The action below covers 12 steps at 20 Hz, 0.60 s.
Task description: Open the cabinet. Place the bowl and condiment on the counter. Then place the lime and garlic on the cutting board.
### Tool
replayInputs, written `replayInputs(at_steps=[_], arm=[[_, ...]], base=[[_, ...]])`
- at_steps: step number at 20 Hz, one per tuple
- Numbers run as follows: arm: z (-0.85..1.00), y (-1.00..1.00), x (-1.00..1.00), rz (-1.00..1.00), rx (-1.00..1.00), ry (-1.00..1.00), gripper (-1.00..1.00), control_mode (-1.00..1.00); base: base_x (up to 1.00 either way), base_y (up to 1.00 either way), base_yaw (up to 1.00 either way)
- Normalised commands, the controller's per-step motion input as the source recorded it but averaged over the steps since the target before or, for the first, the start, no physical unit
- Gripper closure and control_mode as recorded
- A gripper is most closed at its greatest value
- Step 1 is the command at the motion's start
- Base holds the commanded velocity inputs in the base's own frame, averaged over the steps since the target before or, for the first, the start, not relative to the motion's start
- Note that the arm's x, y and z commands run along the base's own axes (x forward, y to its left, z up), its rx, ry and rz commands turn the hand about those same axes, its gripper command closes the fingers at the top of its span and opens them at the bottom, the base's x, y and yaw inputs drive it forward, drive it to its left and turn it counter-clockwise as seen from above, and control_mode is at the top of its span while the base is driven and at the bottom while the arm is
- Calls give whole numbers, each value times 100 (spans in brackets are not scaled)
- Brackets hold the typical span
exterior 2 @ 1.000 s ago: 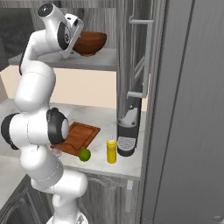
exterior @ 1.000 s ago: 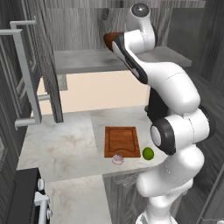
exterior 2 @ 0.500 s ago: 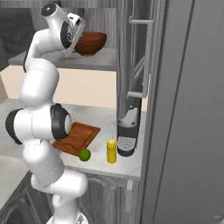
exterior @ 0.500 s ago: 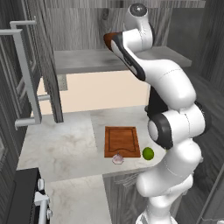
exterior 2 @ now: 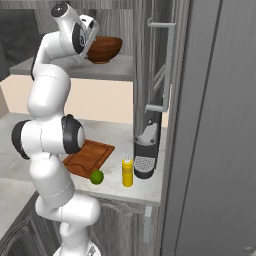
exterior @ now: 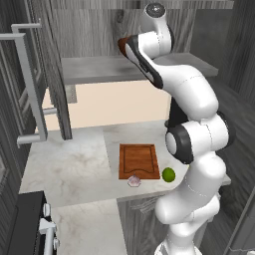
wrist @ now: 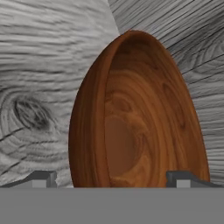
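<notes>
Cabinet open, hand closing in on the bowl

The cabinet (exterior: 55,74) stands open above the worktop (exterior: 74,164). On the worktop lie the cutting board (exterior: 138,160), the condiment (exterior 2: 128,171), the lime (exterior: 169,174) and the garlic (exterior: 134,181), the last two just off the board. Over the last second the whole arm has shifted, bringing the hand nearer the bowl. The hand (wrist: 114,178) stays spread wide before the bowl (wrist: 135,113) on the shelf, clamping nothing, so the bowl's grasp looks next.
</notes>
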Motion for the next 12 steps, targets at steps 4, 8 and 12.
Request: replayInputs(at_steps=[4,8,12], arm=[[0,0,16,0,0,11,-100,-100],[0,0,6,0,0,26,-100,-100],[-5,0,0,0,0,40,-100,-100]], base=[[0,0,0],[0,0,0],[0,0,0]])
